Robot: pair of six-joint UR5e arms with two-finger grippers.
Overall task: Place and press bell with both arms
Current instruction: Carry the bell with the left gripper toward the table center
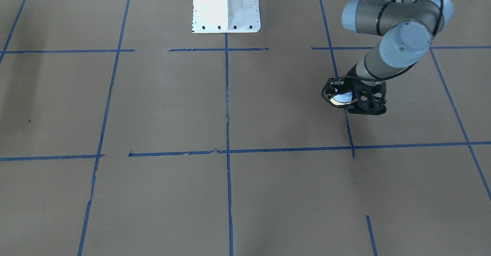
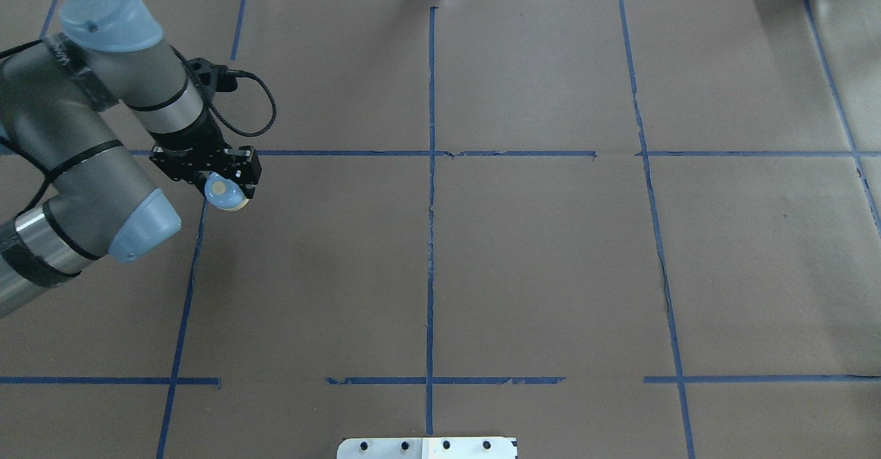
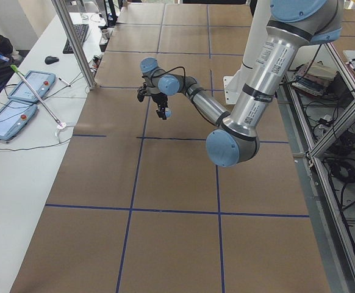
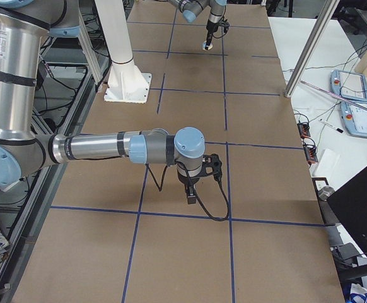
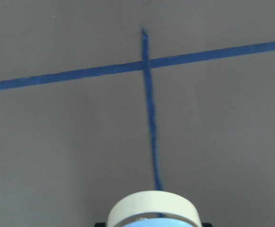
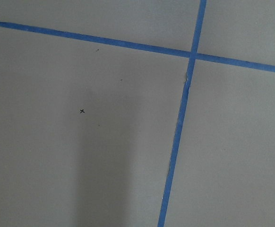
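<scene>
My left gripper [image 2: 224, 190] is shut on the bell [image 2: 225, 194], a small light-blue dome with a cream button on top and a cream base. It holds the bell above the brown table, over a blue tape line. The gripper [image 1: 342, 99] and the bell [image 1: 341, 98] also show in the front-facing view. The bell's cream base [image 5: 151, 208] fills the bottom edge of the left wrist view. My right gripper [image 4: 192, 191] shows only in the exterior right view, high over the table near a tape crossing. I cannot tell if it is open or shut.
The white pedestal base [image 1: 226, 6] stands at the robot's side of the table. Blue tape lines [image 2: 431, 204] divide the brown paper into squares. A side table with tablets [image 3: 31, 85] and a metal post [image 3: 74, 43] lies beyond the far edge.
</scene>
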